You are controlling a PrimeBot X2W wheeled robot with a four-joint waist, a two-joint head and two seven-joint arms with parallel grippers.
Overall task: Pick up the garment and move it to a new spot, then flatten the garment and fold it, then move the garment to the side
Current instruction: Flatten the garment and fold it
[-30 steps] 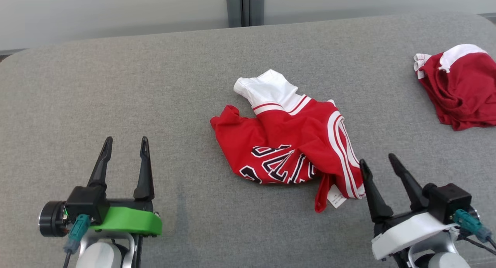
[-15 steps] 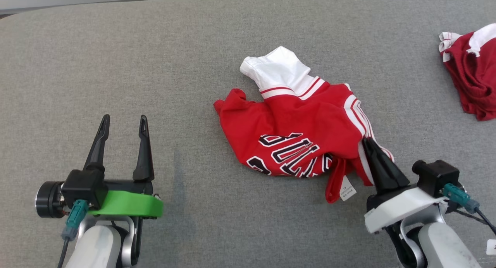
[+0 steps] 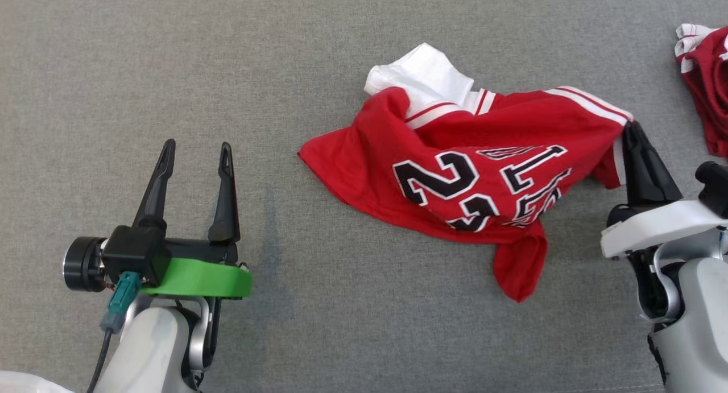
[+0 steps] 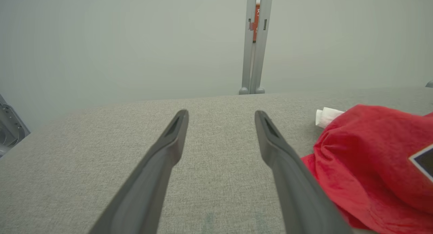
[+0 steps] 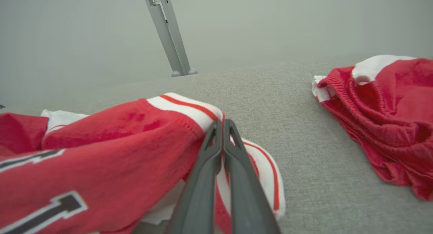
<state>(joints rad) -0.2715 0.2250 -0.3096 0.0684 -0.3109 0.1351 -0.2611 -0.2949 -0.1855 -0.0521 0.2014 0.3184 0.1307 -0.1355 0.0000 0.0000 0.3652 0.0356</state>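
The garment (image 3: 455,177) lies mid-desk (image 3: 170,52); left tool (image 3: 197,145) to its left, right tool (image 3: 630,125) at its right edge, second garment (image 3: 705,86) beyond

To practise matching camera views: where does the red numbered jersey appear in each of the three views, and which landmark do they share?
Head view: the jersey lies centre to right, striped edge pinched in the right gripper.
Left wrist view: the jersey fills the lower right corner.
Right wrist view: the jersey spans lower left to centre.
Shared landmark: its white sleeve.
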